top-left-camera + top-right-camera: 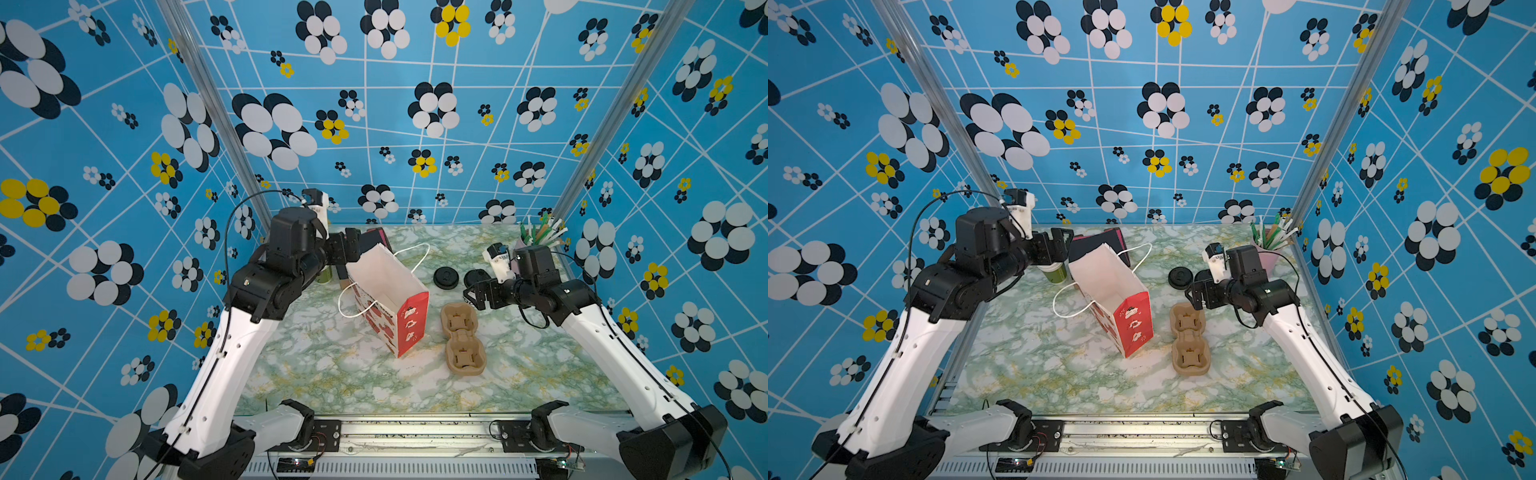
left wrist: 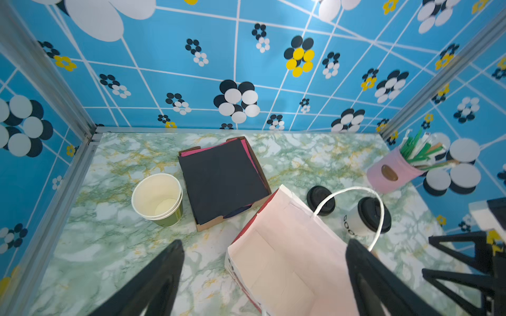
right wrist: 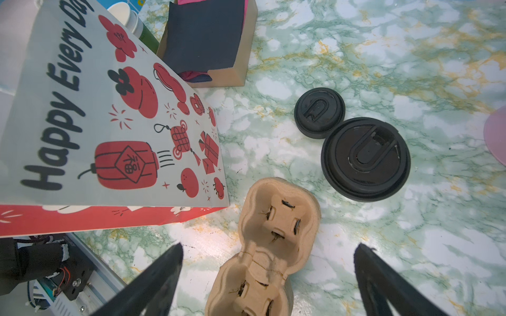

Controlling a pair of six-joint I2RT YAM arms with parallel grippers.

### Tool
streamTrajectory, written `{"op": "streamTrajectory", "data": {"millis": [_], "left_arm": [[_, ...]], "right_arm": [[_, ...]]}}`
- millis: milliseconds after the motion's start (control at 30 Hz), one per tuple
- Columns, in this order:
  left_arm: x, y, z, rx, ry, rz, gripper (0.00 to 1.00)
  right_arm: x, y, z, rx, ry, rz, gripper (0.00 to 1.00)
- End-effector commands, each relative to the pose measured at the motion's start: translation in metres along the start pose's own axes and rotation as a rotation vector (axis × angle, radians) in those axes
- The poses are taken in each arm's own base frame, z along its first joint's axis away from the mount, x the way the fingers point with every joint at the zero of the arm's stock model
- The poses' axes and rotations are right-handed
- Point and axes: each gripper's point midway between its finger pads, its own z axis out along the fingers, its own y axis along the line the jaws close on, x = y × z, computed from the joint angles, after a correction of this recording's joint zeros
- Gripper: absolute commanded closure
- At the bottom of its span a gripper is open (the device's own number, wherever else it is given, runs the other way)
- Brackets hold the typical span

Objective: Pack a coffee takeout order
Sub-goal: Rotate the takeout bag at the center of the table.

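Marbled table (image 1: 332, 374) first: nearest, I hover the right gripper (image 3: 268, 244), spread and empty, above the cup carrier (image 1: 461, 336). Mid-frame, the left gripper (image 2: 264, 240) gapes empty at the paper bag (image 1: 390, 291), which stands open for loading. Beyond, right of centre, the white cup (image 2: 351, 221) waits with its black lid (image 2: 373, 214) on. The black napkin (image 2: 221, 180) lies farthest back.

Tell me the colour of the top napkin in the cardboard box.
The top napkin is black, pink ones edging out beneath; left wrist view shows it best.
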Motion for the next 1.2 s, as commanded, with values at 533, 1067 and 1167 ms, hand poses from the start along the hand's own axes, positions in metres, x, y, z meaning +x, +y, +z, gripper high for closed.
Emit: {"op": "streamTrajectory", "data": {"millis": [533,1067,1167], "left_arm": [[0.098,0.015,0.134,0.073,0.621,0.355,0.45],[0.098,0.027,0.12,0.021,0.64,0.293,1.0],[0.097,0.029,0.109,-0.002,0.644,0.265,1.0]], "right_arm": [[0.028,-0.001,0.001,0.013,0.085,0.038,0.02],[0.035,0.002,0.009,-0.001,0.115,0.063,0.02],[0.043,0.004,0.012,0.002,0.133,0.073,0.03]]}}
